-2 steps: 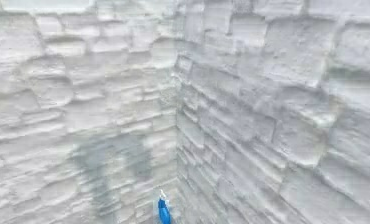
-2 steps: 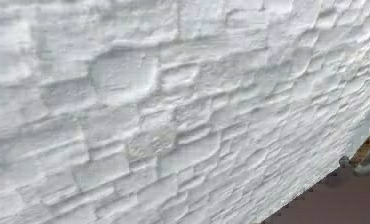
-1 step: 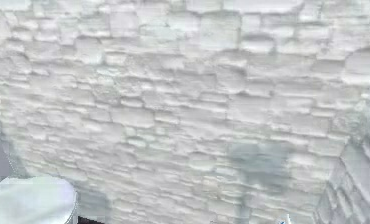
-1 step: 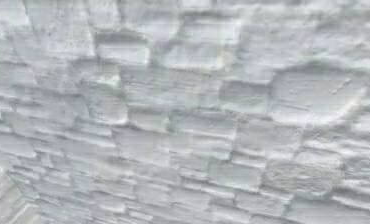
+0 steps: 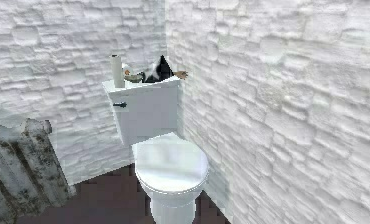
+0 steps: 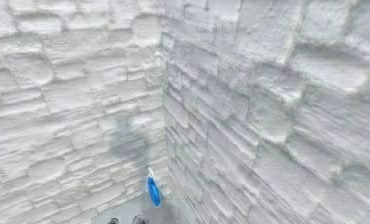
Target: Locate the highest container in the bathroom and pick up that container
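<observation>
Where the stone walls [image 5: 273, 90] meet, a toilet [image 5: 171, 165] is wedged; dark floor [image 5: 105, 198] is left alongside; gripper state cannot be told.

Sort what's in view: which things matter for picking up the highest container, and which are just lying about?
Job: dark things on the tank, highest in view, too small to name; blue thing low by the wall, maybe a container.
Lying about: paper roll; toilet; grey thing at the forward view's left.
</observation>
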